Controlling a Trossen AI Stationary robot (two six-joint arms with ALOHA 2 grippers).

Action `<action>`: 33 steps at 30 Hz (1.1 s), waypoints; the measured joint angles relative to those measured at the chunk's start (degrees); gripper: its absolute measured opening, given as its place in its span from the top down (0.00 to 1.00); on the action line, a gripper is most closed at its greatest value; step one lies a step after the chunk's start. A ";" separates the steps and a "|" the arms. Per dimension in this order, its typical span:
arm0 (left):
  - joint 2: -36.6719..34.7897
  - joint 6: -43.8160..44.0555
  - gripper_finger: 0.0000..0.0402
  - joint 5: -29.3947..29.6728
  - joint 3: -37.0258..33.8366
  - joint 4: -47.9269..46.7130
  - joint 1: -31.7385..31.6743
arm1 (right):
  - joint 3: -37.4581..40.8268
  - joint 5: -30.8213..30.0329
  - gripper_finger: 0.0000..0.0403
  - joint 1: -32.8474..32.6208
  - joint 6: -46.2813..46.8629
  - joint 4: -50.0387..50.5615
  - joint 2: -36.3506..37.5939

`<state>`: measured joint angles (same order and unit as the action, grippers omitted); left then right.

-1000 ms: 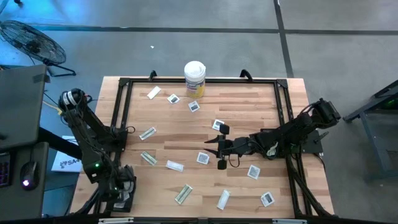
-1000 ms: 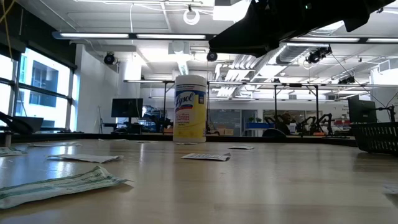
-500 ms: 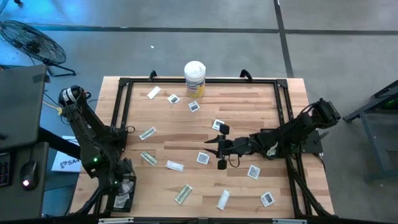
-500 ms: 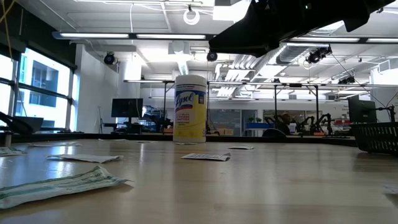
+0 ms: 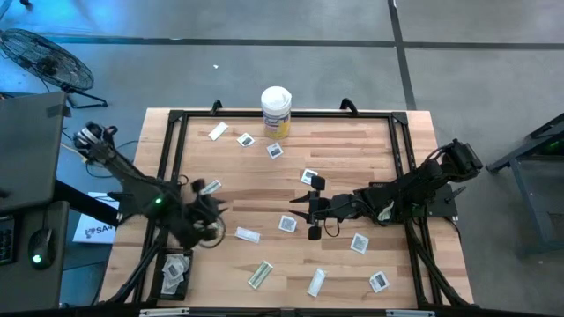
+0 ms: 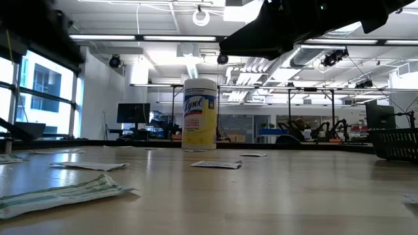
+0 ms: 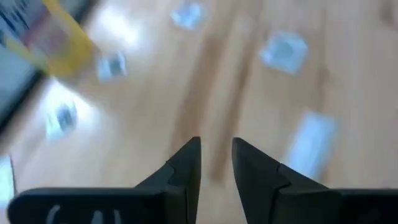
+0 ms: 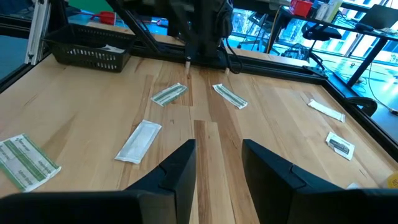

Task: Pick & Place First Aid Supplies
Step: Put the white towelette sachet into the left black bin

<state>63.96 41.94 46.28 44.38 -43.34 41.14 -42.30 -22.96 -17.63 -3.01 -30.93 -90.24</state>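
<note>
Change: left gripper, jaws parted and empty, has swung from the basket up and inward over the table's left-middle | Right gripper: parted, mid-table | Packets: scattered, next pick pending.

Open right claw above scattered packets

Left wrist view motion-blurred: packets smeared; canister cut off by edge.
</note>
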 joint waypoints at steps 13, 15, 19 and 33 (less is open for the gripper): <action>0.02 -26.13 0.78 3.18 -22.66 59.85 -16.56 | 0.04 9.02 0.69 0.03 1.54 -3.86 -0.02; 0.04 -26.70 0.78 2.01 -23.92 60.54 -17.83 | 0.04 11.49 0.69 -0.03 1.67 -3.48 -0.02; 0.04 -26.72 0.78 0.12 -24.21 60.74 -19.84 | 0.02 3.68 0.69 0.93 5.88 -2.18 -0.02; 0.04 -26.72 0.78 -1.20 -24.24 60.29 -20.56 | 0.00 -2.53 0.69 12.28 16.90 22.52 -1.36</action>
<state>64.01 15.22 45.08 20.14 16.95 20.58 -42.30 -25.49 -5.35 13.89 -8.41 -91.60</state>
